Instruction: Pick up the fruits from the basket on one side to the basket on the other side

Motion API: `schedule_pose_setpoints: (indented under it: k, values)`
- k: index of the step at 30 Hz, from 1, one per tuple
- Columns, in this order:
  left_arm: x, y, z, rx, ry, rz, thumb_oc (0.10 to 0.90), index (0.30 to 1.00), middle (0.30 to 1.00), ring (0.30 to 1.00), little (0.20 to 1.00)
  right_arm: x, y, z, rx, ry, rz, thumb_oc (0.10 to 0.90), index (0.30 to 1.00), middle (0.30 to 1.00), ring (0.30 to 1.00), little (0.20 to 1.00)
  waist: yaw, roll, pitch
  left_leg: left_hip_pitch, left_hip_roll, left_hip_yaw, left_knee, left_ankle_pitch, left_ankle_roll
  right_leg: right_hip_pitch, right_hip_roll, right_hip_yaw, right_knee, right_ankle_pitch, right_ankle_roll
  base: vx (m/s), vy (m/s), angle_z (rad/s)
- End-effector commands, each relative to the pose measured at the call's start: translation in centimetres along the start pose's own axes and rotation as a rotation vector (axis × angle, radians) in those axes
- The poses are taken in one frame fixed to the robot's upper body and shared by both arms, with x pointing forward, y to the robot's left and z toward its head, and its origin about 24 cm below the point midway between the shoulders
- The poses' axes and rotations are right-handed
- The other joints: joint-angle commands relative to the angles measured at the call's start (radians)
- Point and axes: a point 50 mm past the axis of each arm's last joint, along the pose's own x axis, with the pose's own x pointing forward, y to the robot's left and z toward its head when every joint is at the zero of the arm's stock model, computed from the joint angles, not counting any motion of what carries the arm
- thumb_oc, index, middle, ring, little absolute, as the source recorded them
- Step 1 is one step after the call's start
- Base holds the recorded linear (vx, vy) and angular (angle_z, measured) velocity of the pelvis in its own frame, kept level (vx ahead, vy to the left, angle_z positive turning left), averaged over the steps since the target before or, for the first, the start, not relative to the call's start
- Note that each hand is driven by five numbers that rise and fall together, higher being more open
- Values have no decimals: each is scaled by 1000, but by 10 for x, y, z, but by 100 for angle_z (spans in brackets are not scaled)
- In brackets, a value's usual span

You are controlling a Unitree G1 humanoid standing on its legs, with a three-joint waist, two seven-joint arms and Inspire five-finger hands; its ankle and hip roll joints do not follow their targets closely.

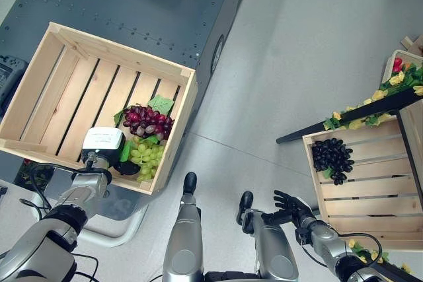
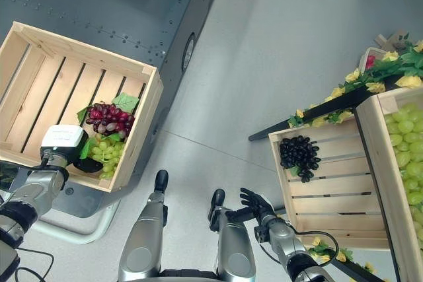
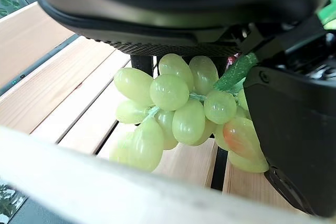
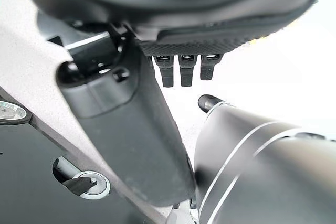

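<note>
Green grapes [image 3: 178, 114], a plastic-looking bunch, hang just before the robot's left hand [image 3: 294, 129], inside the pale slatted wooden crate [image 1: 73, 77] on the left; whether its fingers grip them I cannot tell. Beside the bunch lie dark red grapes [image 1: 147, 121]. Low on the right, the right hand [image 1: 291, 206] hovers with fingers spread, holding nothing, near another wooden crate [image 1: 383, 196] containing black grapes [image 1: 332, 158].

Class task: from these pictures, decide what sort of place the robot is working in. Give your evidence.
Probably an indoor robot test area, staged as a fruit stall: wooden crates holding grapes, a smooth grey floor, and a leaf garland.
</note>
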Motion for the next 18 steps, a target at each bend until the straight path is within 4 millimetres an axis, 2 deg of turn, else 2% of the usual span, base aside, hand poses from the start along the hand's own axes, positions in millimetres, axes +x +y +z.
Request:
schedule_pose_setpoints:
  k: [1,8,13,18]
  values:
    - [10,31,22,-47,-95,192,400,300,300,300,300,-7,-20,2,-45,-22,-55,800,900,900,900,900,-30,16,-24,-8,-90,48,74,-76,37,19,83,-59,-90,88,-43,0,0,0]
    - [-3,45,6,34,-112,281,400,300,300,300,300,-16,-26,-11,-15,-16,-82,800,900,900,900,900,-18,53,-68,51,-104,36,32,-77,37,77,70,-74,-128,89,-36,5,-3,0]
    - [-22,66,-11,63,-121,357,400,300,300,300,300,-24,-31,-20,26,-23,-105,800,900,900,900,900,0,94,-126,122,-116,19,-40,-65,32,155,60,-85,-197,100,-28,38,-18,4]
    - [-39,75,-22,78,-138,397,400,300,300,300,300,-30,-30,-26,54,-35,-113,800,900,900,900,900,15,107,-184,175,-123,-1,-114,-43,23,221,59,-87,-274,123,-20,57,-31,8]
